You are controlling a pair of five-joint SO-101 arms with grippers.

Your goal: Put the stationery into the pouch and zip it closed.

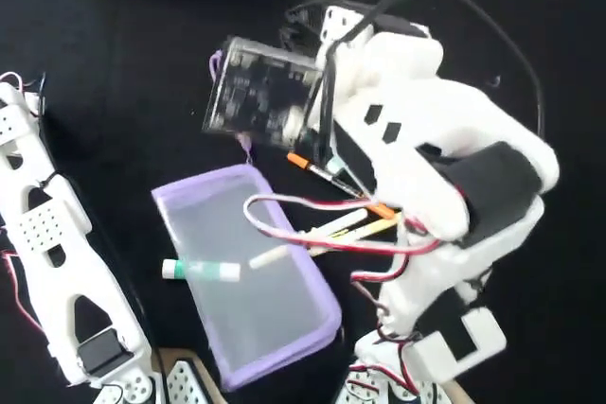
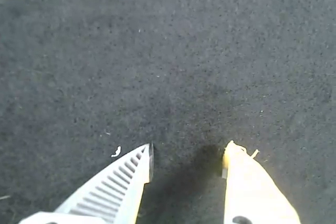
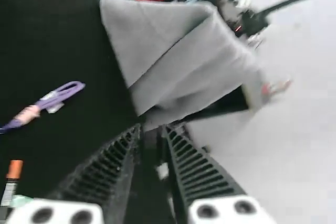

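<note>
I am on the packing step: the stationery is not all in the purple pouch [image 1: 275, 319] yet, and zipping comes after that. The pouch lies flat in the middle of the black counter [image 1: 114, 92]. A white stick with a green cap [image 1: 201, 271] lies across the pouch edge nearest my left arm. I cannot tell if it is inside or on top. Some yellow and white pens [image 1: 346, 227] lie at the other edge, under my right arm, with an orange-tipped pen [image 1: 317, 169] near them. My right hand [image 3: 152, 132] is near the purple pull strap [image 3: 58, 94], squeezed almost together with nothing I can see in it. My left hand [image 2: 186, 161] is a little over half open over bare counter, holding nothing. Next, I think the right hand must loosen, come down over one pen and pinch it.
</note>
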